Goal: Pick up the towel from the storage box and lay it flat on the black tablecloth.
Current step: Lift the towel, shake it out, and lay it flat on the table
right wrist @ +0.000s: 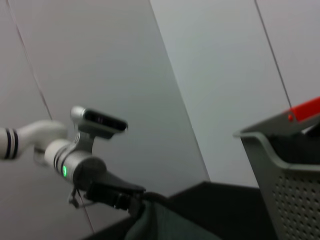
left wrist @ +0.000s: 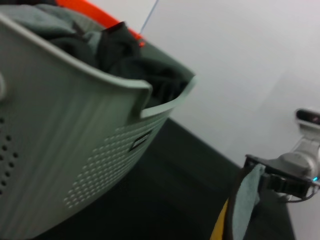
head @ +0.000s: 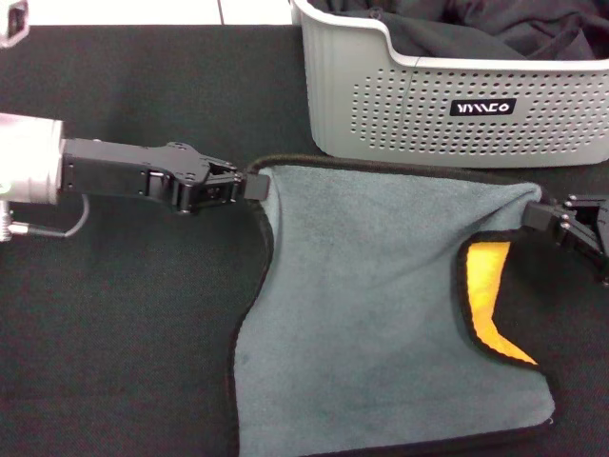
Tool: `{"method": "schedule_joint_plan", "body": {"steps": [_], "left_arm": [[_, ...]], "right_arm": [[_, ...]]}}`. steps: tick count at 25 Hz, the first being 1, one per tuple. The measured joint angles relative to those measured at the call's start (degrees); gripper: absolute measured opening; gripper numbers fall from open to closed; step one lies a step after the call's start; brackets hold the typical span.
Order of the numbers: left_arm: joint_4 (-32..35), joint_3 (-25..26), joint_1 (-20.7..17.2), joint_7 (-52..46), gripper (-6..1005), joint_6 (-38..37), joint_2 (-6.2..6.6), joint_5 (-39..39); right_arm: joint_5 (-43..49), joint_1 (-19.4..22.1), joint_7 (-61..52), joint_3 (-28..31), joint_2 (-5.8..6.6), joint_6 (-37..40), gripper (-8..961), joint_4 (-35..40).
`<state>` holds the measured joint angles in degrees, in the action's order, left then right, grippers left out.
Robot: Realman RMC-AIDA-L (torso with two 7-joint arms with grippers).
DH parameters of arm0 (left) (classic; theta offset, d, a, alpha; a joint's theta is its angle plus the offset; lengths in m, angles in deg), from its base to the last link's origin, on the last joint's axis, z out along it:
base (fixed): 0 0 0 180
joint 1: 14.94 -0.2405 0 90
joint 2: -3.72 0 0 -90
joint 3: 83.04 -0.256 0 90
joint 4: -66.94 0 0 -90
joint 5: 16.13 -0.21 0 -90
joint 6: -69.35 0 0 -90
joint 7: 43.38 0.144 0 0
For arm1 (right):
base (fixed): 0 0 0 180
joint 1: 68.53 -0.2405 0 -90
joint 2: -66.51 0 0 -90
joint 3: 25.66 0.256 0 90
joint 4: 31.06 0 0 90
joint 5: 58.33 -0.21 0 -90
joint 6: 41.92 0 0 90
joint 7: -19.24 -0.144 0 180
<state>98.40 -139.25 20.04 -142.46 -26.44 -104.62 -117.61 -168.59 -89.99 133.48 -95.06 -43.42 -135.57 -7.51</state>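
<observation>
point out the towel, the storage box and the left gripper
towel [head: 381, 305], head view, on its grey-teal face
storage box [head: 400, 105], head view, on its perforated front wall
left gripper [head: 249, 183], head view, at the fingertips pinching the towel's corner

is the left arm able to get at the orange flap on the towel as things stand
Probably not: the left gripper is shut on the towel at its far-left corner, and the orange flap lies near the right gripper.

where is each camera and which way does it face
Head: above, looking down at the towel, box, both grippers.
Left wrist: beside the box, facing the right gripper across the cloth.
Right wrist: facing the left gripper, box at the side.
All three share the box and towel.
</observation>
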Motion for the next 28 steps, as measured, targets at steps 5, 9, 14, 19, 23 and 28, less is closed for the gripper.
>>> {"method": "schedule_joint_plan", "body": {"steps": [5,9,14,19,23,28], "left_arm": [[0.01,0.01,1.54,-0.11,6,3.7,-1.6,-3.31],[-0.24,-0.19,2.72,-0.11,6,7.26,-2.71,-4.1],[-0.35,-0.04,3.45,-0.07,6,11.4,-3.71,-5.6],[-0.53,0.06,3.5,-0.12,6,14.14,-3.93,-5.74],[-0.6,0.05,3.15,-0.13,6,14.59,-3.98,-5.66],[-0.91,-0.26,3.04,0.08,6,14.72,-3.98,-5.72]], "right_arm": [[3.53,-2.68,2.24,0.02,0.58,4.24,12,0.43],[5.65,-5.39,3.67,0.07,1.33,6.05,12,0.98],[10.3,-8.3,4.11,0.17,3.57,6.96,12,3.82],[13.12,-9.76,2.5,0.23,6.02,6.84,12,6.7],[20.58,-11.34,-1.52,0.23,7.9,6.31,12,12.78],[30.71,-13.06,-5.81,0.29,7.39,6.46,12,20.26]]}}
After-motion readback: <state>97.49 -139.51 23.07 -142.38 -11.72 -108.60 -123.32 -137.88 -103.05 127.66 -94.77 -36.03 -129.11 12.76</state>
